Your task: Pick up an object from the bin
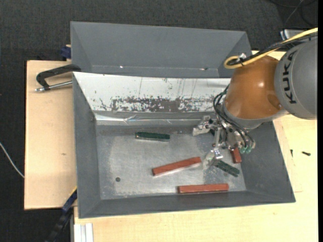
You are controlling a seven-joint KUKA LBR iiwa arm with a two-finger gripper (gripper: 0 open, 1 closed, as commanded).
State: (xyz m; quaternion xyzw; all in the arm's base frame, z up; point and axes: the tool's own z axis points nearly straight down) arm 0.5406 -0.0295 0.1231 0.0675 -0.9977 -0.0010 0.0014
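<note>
My gripper (pixel 217 144) hangs low at the right side of the bin, under the orange wrist cover. Just left of it a red-brown flat bar (pixel 176 167) lies slanted on the bin floor, its right end close to the gripper. A short dark green bar (pixel 230 169) rests right below the gripper, and a small red-brown piece (pixel 235 155) sits beside it to the right. Nothing can be seen held.
Another red-brown bar (pixel 203 188) lies along the front wall. A dark green bar (pixel 152 135) rests near the back wall, left of centre. The arm and its orange cover hang over the bin's right rim.
</note>
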